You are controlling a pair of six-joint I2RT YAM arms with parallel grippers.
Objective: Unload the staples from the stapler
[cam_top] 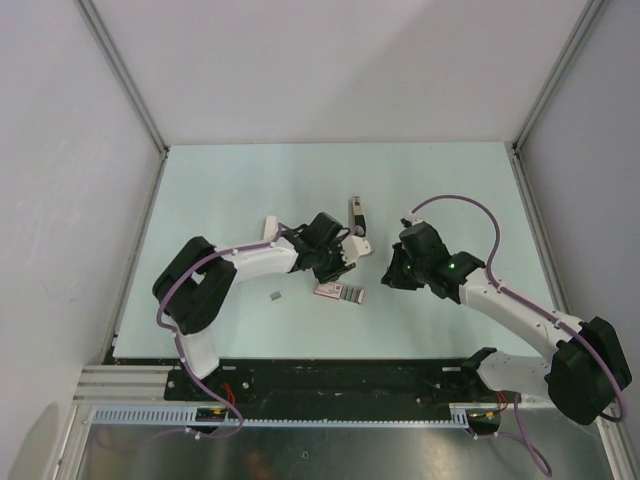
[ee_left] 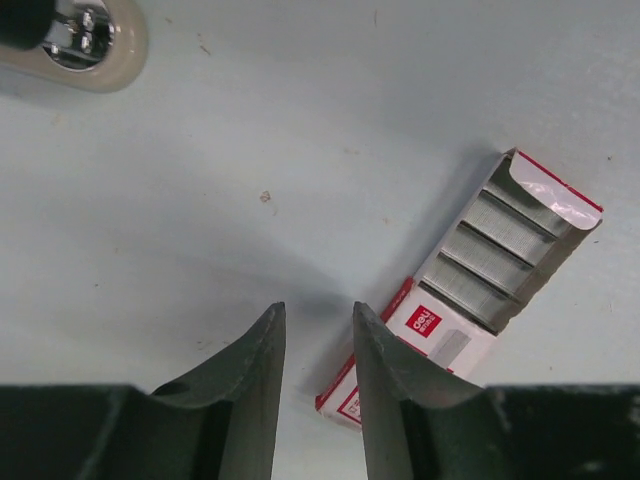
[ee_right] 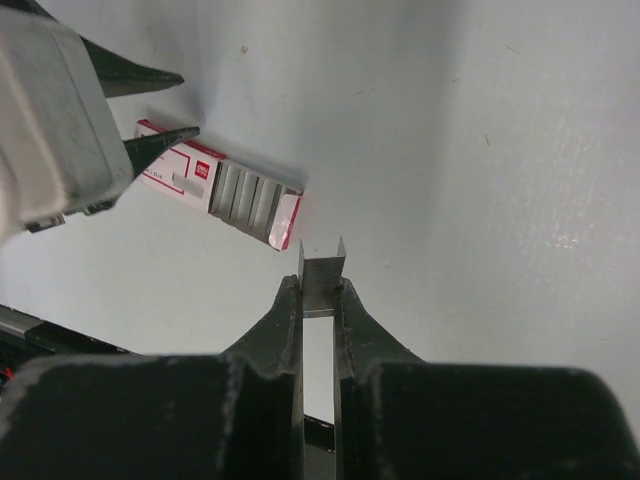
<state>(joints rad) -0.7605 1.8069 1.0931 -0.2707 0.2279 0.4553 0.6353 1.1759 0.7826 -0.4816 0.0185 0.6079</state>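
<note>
Staples (ee_right: 322,285): a short grey U-shaped strip is pinched at the very tips of your right jaws, which are pressed onto it from both sides. It does not touch the table (ee_right: 480,150).

Stapler (cam_top: 356,210): it lies on the table just beyond your left jaws and well apart from the right jaws. Nothing touches it. From the left wrist you see only its rounded end, up and left of the jaw tips.

Your left jaws are spread partway with nothing between them and point down at bare table.

The red-and-white box (ee_left: 470,300) lies flat just right of the left jaw tips, its open end showing grey rows. The right-hand tip overlaps its near corner; contact is unclear. From the right jaws it sits ahead and left.

A small grey bit (cam_top: 275,296) sits nearer the arm bases than the left jaws, too small to identify.
</note>
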